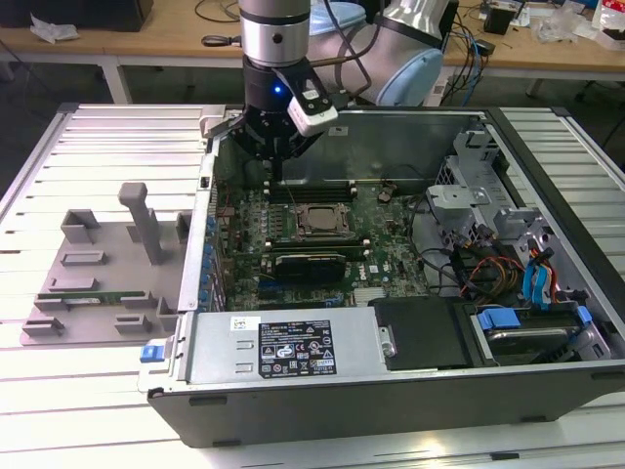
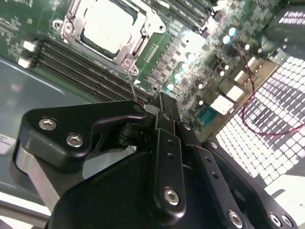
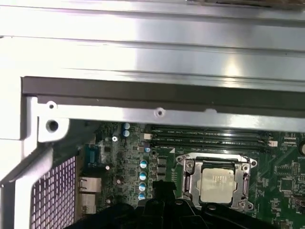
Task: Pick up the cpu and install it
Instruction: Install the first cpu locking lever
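1. You are looking at the cpu (image 3: 218,183) sitting in its socket (image 3: 217,167) on the board (image 1: 322,230), with the metal frame around it. In the second wrist view the cpu (image 2: 107,24) is showing as a pale square inside that frame. It is looking put in place, as far as you can judge.
2. The gripper (image 1: 276,166) is hanging just above the board, near the back wall of the case (image 1: 410,137), close to the memory slots (image 1: 322,188). The fingers (image 2: 164,119) are looking pressed together, and nothing is showing between them.
3. A thin wire lever (image 2: 131,81) is standing up beside the socket, right by the gripper tip. If the gripper is bumping it, the lever could be bending or snagging.
4. If the gripper is going down too far here, it could be hitting the slots or small parts on the board and breaking them.
5. If the gripper is swinging sideways, it could be knocking the case wall.
6. If the cpu is sitting crooked, pushing on it could be bending pins. You cannot tell from here if it is flat.
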Robot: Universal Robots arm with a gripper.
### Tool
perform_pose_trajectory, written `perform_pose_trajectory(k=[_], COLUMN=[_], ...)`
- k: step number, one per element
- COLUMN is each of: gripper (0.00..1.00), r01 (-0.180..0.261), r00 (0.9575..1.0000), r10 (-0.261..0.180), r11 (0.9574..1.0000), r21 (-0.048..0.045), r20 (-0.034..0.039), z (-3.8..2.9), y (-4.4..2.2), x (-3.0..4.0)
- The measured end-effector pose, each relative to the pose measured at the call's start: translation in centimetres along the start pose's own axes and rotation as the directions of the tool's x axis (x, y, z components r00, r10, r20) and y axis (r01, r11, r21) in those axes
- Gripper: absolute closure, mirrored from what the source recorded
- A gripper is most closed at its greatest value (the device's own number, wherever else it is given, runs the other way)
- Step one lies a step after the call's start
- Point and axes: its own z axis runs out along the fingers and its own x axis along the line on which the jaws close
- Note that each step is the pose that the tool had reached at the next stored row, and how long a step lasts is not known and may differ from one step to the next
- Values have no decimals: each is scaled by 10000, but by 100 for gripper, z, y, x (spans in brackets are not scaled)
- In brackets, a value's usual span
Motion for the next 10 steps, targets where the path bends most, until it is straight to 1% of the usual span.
perform_pose_trajectory(k=[2, 4, 6, 8, 10], gripper=[89, 89, 89, 89, 89], r01=[-2, -2, 0, -2, -1], r00=[10000, 10000, 10000, 10000, 10000], r10=[2, 2, 0, 2, 1], r11=[10000, 10000, 10000, 10000, 10000], r21=[-23, -35, -40, -40, -39], r20=[2, 2, 1, 3, 1], z=[12, 38, 72, 119, 123], y=[19, 44, 77, 133, 140], x=[35, 49, 47, 41, 4])
